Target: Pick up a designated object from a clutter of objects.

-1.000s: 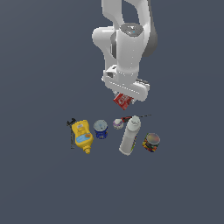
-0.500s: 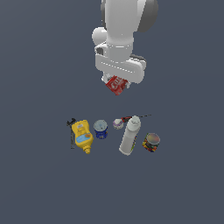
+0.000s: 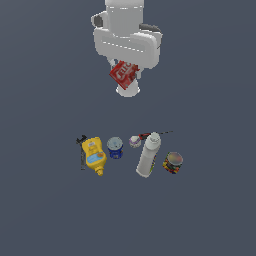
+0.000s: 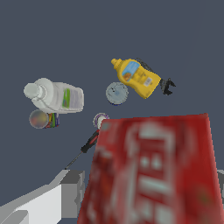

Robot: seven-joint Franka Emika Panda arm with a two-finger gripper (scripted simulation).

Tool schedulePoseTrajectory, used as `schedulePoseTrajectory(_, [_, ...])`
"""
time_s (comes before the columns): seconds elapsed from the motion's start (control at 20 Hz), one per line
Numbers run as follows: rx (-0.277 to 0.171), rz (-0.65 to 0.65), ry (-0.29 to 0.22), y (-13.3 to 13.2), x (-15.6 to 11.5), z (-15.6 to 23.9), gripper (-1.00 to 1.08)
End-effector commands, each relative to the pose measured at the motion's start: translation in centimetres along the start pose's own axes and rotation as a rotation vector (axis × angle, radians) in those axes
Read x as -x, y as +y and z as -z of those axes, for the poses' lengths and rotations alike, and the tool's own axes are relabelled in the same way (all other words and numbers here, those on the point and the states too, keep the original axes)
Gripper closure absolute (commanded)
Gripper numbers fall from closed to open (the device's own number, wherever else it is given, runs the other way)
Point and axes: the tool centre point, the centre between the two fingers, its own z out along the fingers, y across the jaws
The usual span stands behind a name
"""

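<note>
My gripper (image 3: 126, 80) is shut on the small flat red box with white lettering (image 3: 123, 73) and holds it high above the clutter. In the wrist view the red box (image 4: 153, 170) fills the near part of the picture, blurred. Far below lie the yellow bottle with blue label (image 3: 94, 155), the blue-lidded cup (image 3: 115, 147), the small purple-white cup (image 3: 134, 141), the white bottle (image 3: 148, 155) and the multicoloured can (image 3: 173, 162). They also show in the wrist view: yellow bottle (image 4: 138, 78), blue-lidded cup (image 4: 117, 93), white bottle (image 4: 57, 97), can (image 4: 42, 119).
A thin black tool (image 3: 82, 151) lies beside the yellow bottle. A thin red-and-black tool (image 4: 84, 148) lies behind the purple-white cup (image 4: 100, 119). The dark grey floor (image 3: 210, 210) spreads all around the clutter.
My gripper has risen up and to the left with the red box in it, well away from the clutter. The items on the floor have not moved.
</note>
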Motion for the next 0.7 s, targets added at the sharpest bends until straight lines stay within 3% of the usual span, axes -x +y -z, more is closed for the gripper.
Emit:
schedulePoseTrajectory(0.0, [0.001,0.0,-0.001,0.6,-0.3,1.8,1.08])
schedulePoseTrajectory(0.65, [0.004,0.0,-0.001,1.7,-1.3,5.7,1.08])
